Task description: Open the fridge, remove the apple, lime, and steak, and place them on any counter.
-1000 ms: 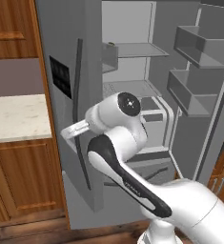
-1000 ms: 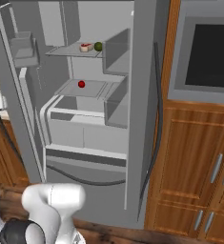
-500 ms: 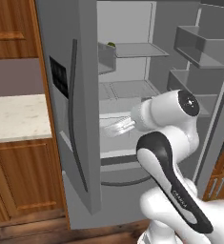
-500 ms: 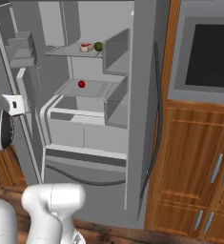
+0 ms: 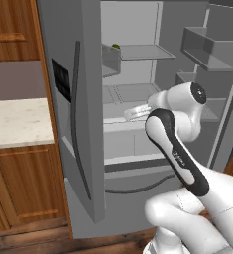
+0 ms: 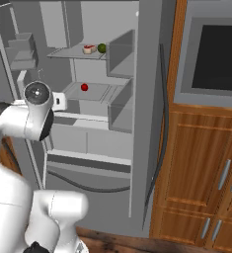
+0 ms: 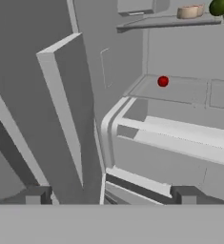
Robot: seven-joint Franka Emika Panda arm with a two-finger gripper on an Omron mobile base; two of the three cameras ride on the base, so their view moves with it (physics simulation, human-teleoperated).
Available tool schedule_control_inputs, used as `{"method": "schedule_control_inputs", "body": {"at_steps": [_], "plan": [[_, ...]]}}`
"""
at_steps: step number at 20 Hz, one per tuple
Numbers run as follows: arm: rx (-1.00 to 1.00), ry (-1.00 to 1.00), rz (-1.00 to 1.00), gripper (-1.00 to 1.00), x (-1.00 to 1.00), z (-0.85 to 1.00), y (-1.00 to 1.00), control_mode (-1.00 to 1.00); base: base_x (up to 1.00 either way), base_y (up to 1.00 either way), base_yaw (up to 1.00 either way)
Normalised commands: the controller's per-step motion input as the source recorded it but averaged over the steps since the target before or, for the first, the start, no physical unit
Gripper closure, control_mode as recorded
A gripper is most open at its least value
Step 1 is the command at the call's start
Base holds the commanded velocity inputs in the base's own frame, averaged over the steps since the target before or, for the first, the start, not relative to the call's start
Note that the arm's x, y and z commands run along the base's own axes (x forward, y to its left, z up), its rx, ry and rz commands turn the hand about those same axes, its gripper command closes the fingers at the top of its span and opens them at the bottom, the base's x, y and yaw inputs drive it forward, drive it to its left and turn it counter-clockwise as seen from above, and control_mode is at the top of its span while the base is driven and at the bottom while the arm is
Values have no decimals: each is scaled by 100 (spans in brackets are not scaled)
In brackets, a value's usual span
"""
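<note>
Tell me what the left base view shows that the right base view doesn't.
Left base view: the cream counter beside the fridge and the black dispenser panel on the open door. Right base view: the apple on the middle shelf, the steak on the top shelf, and a dark oven window. Both: the open fridge, the lime, the arm.

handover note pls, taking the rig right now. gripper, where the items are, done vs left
Gripper: open, holding nothing, aimed into the fridge from in front of it.
Fridge: both doors stand open.
Apple: on the middle shelf, alone.
Steak and lime: close together on the upper shelf, lime to the right in the right base view.
Counter: left of the fridge in the left base view.
Done: fridge opened.
Left: all three items are yet to be taken out and placed on a counter. The apple looks the nearest pick.
</note>
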Motion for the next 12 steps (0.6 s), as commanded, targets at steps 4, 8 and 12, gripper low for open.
{"method": "schedule_control_inputs", "body": {"at_steps": [4,8,12], "plan": [[10,2,0,-100,100,-26,44,-100,0,0,0],[5,6,0,-100,88,-37,81,-100,0,0,0],[2,7,3,-100,25,-18,100,-100,0,0,0]]}}
